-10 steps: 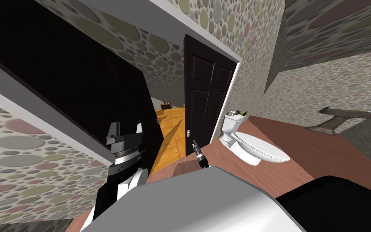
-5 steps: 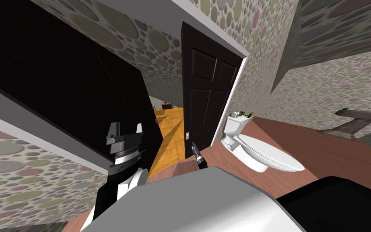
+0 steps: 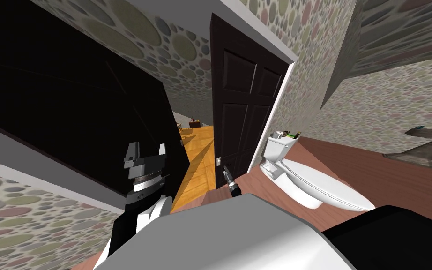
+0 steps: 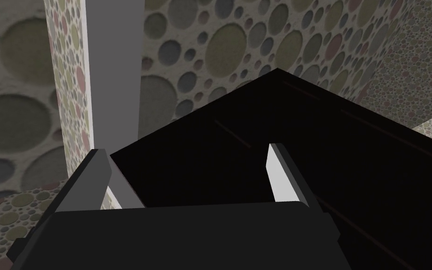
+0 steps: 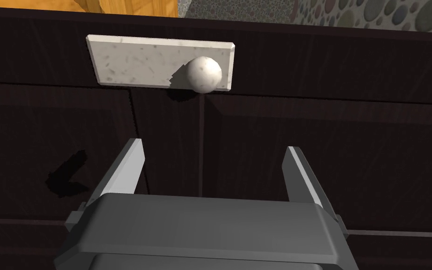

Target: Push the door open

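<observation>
The dark panelled door (image 3: 243, 108) stands ajar ahead, with its free edge on the left and a white knob plate (image 3: 218, 161) low on that edge. My right gripper (image 3: 226, 169) is open just below the plate, close to the door face. In the right wrist view the round white knob (image 5: 203, 74) and its plate (image 5: 140, 63) lie just beyond the open gripper (image 5: 213, 150), and nothing is between the fingers. My left gripper (image 3: 145, 151) is raised on the left, open and empty (image 4: 185, 154), in front of a large dark panel (image 4: 304, 154).
A white toilet (image 3: 313, 183) stands right of the door, with small items on its tank (image 3: 289, 134). The white door frame (image 3: 276, 112) borders the pebble-patterned wall. An orange wood floor (image 3: 198, 154) shows through the gap. A brown shelf (image 3: 426, 145) juts out at far right.
My view has moved closer to the door and turned, so the door looks larger and the toilet has slid right. The right gripper has closed in under the knob plate.
</observation>
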### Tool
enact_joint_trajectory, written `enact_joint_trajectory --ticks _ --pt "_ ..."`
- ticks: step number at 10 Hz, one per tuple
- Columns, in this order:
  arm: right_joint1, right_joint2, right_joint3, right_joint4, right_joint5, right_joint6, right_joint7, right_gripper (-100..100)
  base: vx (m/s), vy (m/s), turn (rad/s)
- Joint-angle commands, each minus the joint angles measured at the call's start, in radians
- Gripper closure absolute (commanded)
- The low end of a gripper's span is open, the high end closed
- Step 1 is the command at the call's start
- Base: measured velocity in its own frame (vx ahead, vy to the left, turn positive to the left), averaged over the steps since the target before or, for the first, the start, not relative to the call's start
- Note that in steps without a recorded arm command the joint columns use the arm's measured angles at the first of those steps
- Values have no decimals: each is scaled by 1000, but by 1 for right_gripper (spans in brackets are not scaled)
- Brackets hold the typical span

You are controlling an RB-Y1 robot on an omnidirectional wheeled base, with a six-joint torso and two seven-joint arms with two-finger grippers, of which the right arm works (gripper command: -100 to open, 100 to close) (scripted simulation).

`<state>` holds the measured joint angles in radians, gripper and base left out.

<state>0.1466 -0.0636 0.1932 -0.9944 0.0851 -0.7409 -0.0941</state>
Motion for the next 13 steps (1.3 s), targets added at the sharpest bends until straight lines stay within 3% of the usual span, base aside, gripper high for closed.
enact_joint_trajectory --ticks 1,8,9,13 --pt "-5 0 -4 9 -2 -4 2 -100 196 36 26" --pt "-20 17 -18 45 -9 -19 10 -100 170 33 21" --pt "-20 17 -18 45 -9 -19 10 100 -14 -2 3" --pt "-20 17 -18 45 -9 -19 10 100 -12 -2 1"
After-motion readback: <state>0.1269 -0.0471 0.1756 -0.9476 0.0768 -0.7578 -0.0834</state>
